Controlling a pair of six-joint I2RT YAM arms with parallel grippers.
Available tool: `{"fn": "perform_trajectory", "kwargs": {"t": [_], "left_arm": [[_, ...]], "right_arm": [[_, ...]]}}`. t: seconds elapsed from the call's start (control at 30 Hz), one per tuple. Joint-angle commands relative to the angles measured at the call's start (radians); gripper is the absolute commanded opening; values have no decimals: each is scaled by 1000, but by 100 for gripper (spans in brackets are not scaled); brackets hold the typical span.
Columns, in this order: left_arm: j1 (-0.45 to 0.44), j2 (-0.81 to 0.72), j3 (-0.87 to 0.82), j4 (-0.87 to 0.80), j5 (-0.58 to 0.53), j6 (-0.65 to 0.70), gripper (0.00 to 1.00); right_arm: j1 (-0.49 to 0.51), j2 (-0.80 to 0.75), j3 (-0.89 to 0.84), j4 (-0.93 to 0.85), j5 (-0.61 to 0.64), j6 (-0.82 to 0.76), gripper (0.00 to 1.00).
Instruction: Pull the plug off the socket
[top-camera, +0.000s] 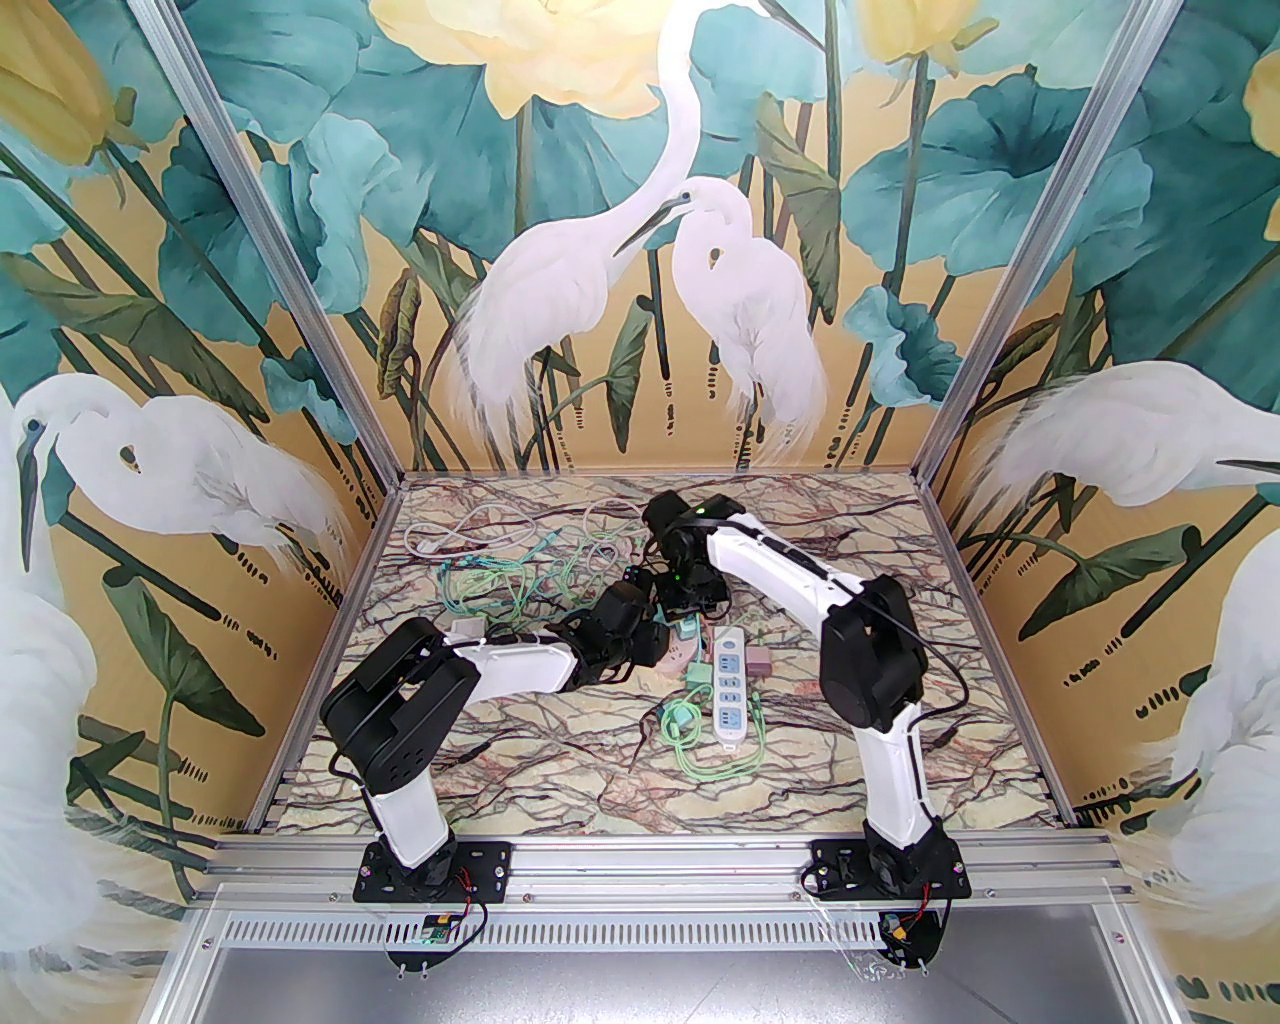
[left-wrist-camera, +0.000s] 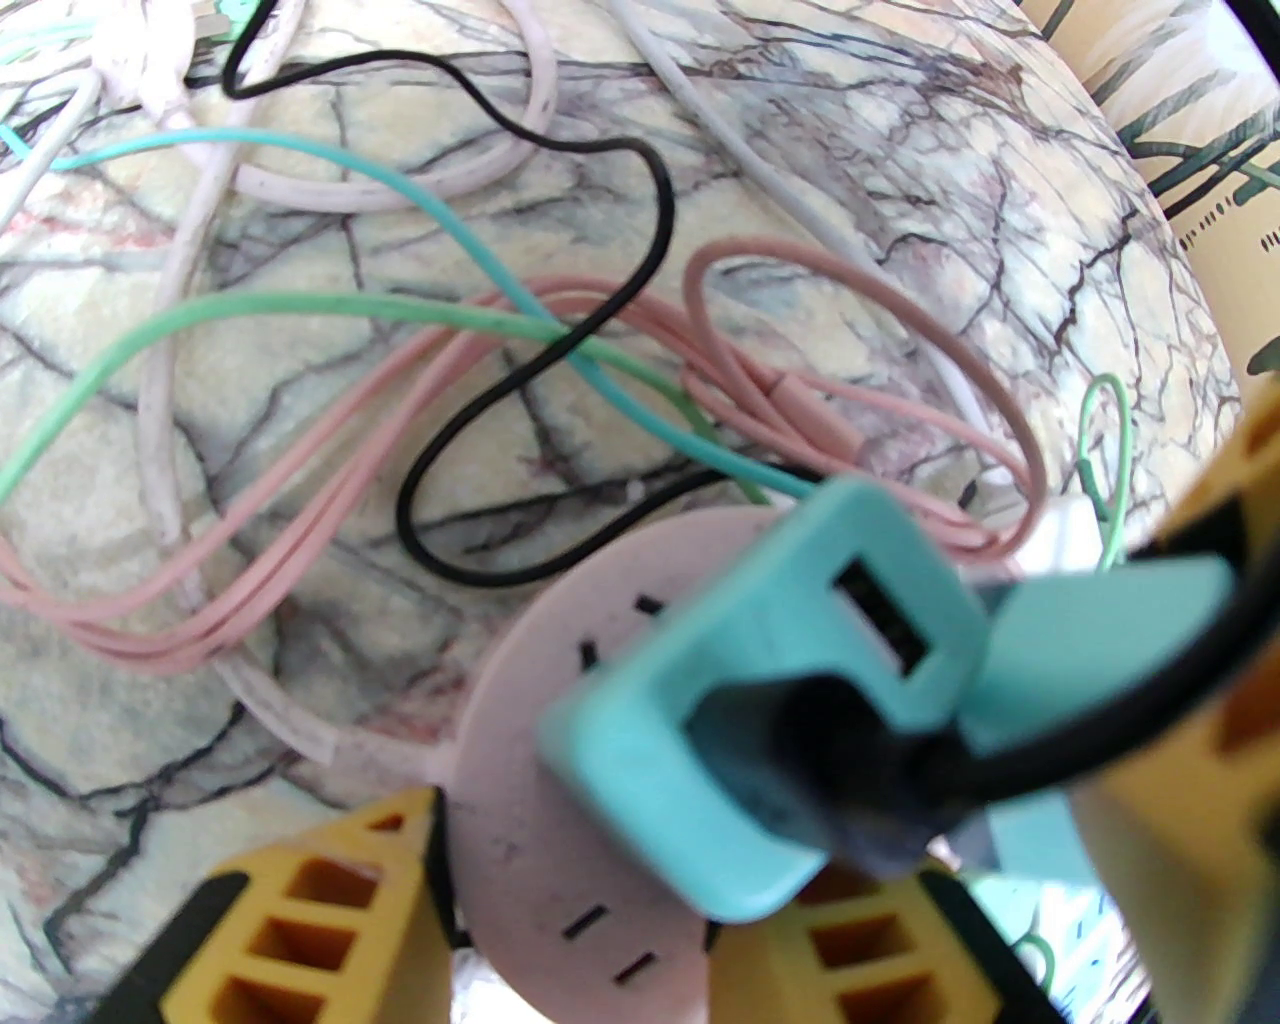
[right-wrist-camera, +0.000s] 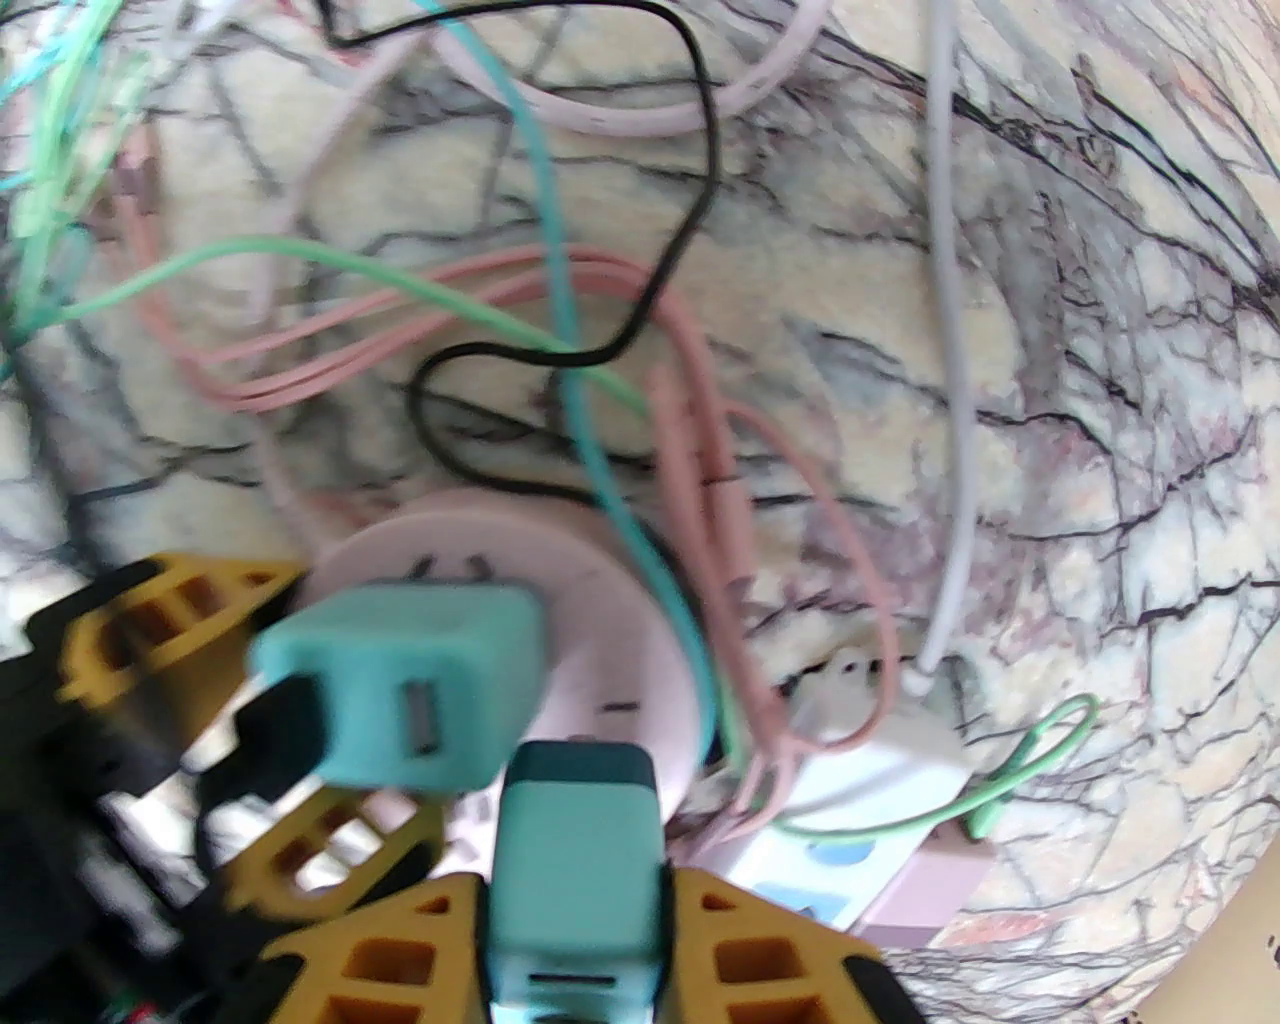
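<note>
Left gripper (left-wrist-camera: 600, 880) clamps the pink socket (left-wrist-camera: 520, 720) mid-table. Right gripper (right-wrist-camera: 575, 900) is clamped on a teal plug (right-wrist-camera: 575, 830) at the socket's 6 o'clock rim in its wrist view. Best pull straight along the pins, socket pinned, no twisting.

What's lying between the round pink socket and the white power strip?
Cables. In the right wrist view, a teal cord and looped pink cords run down between the round pink socket and the white power strip.
</note>
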Motion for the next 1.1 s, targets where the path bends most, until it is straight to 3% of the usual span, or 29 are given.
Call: {"fn": "perform_trajectory", "kwargs": {"t": [0.0, 0.37, 0.57, 0.73, 0.8, 0.9, 0.97, 1.07], "left_arm": [[-15, 133, -59, -219, 57, -29, 41], [-15, 106, -63, -234, 54, -29, 41], [-14, 24, -57, -274, 51, -30, 43], [-15, -102, -19, -321, 67, -46, 62], [-16, -159, 5, -340, 66, -50, 76], [-15, -249, 31, -358, 65, -59, 81], [-15, -304, 44, -368, 65, -68, 92], [-16, -393, 33, -365, 66, -83, 100]], "right_arm": [[4, -56, 11, -23, -49, 5, 20], [-112, -201, -87, 53, 9, 23, 22], [-228, -281, -216, 197, -55, 61, 22], [-304, -292, -294, 313, -91, 101, 23], [-323, -291, -318, 351, -96, 111, 23], [-351, -274, -338, 410, -126, 129, 23], [-363, -249, -334, 432, -145, 131, 23], [-380, -204, -322, 471, -151, 123, 23]]}}
